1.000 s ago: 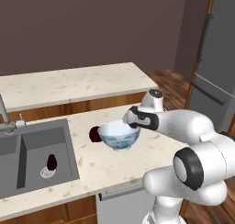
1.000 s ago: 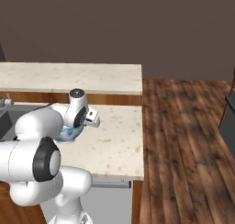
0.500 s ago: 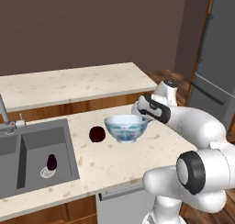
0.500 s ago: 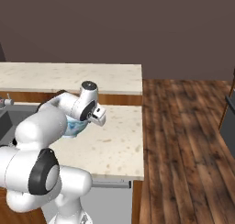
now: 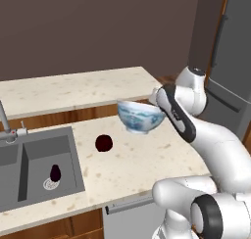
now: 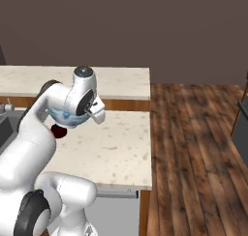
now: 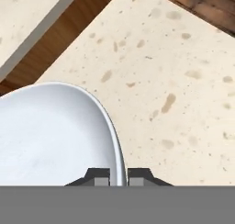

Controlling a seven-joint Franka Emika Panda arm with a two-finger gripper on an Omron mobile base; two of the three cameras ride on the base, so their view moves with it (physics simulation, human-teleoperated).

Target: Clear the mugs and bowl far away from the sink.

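Observation:
The pale blue-white bowl (image 5: 138, 117) hangs in the air above the lower counter, to the right of the sink (image 5: 29, 157). My gripper (image 5: 158, 106) is shut on its right rim. In the hand view the bowl (image 7: 50, 136) takes up the lower left, and its rim runs between the fingertips of the gripper (image 7: 118, 177). One dark maroon fruit (image 5: 103, 143) lies on the counter below and left of the bowl. A dark purple eggplant stands in the sink basin. In the right base view the bowl (image 6: 64, 118) peeks out behind my arm, with the dark fruit (image 6: 59, 131) below it.
A raised counter ledge (image 5: 73, 86) runs behind the lower counter (image 5: 147, 159). A silver faucet (image 5: 5, 118) stands at the sink's back left. A grey fridge (image 5: 230, 61) is at the right. The counter's right edge drops to the wood floor (image 6: 193, 133).
The bowl, held in my gripper, has risen off the counter and moved to the right, away from the sink. The dark fruit it was hiding now shows on the counter.

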